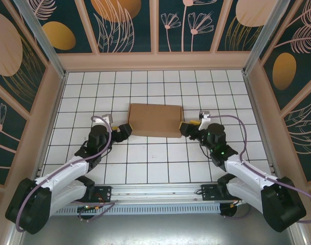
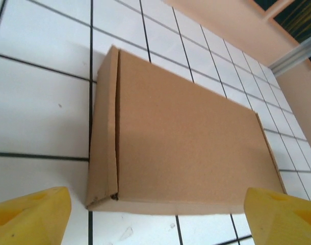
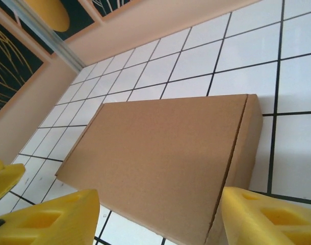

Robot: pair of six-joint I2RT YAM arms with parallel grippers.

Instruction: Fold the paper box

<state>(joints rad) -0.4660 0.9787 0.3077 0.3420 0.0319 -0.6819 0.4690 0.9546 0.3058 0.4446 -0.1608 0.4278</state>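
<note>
Fingers point(image 3: 270, 219) of the right hand point(image 3: 160, 199) cover the paper box's point(image 3: 160, 153) near corner.

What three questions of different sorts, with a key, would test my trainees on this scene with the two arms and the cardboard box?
1. True or false: the paper box lies spread out as a flat, unfolded sheet.
2. Where are the left pincer and the right pincer? A) both on top of the box; B) one at each short end of the box; C) both by the far wall.
3. Fill in: in the wrist views, each pincer's yellow fingers stand ___ (open or shut).
Key: 1 false, it is a closed, compact box resting on the table; 2 B; 3 open.
</note>
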